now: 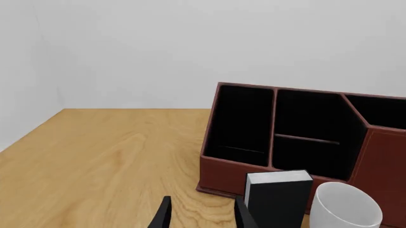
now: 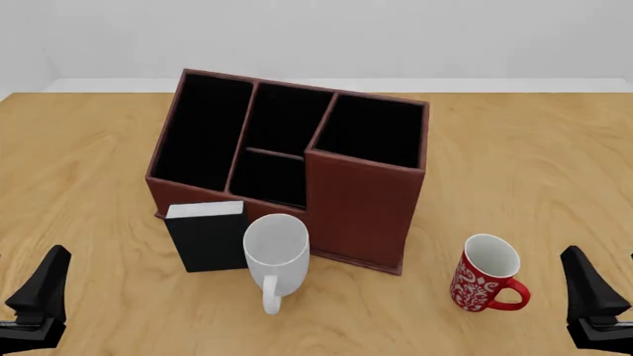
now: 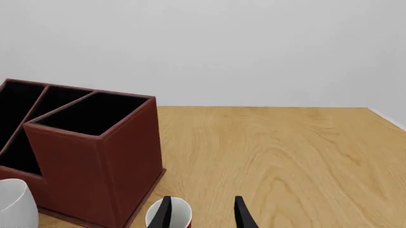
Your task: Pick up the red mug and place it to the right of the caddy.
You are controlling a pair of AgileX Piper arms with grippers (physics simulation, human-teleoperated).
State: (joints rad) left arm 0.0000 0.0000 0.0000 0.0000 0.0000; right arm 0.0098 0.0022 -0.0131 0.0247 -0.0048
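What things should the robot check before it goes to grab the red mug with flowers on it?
1. Red mug standing upright: ok.
2. Right gripper open and empty: ok, a clear gap shows between its fingers.
3. Right gripper lined up with the mug: not ok yet, the mug rim sits off toward one finger in the right wrist view.
4. Handle free to grasp: ok, it points toward the near right, away from the caddy.
5. Free table right of the caddy: ok, bare wood there.
6. White mug and black box out of the way: ok, both sit on the caddy's other side.
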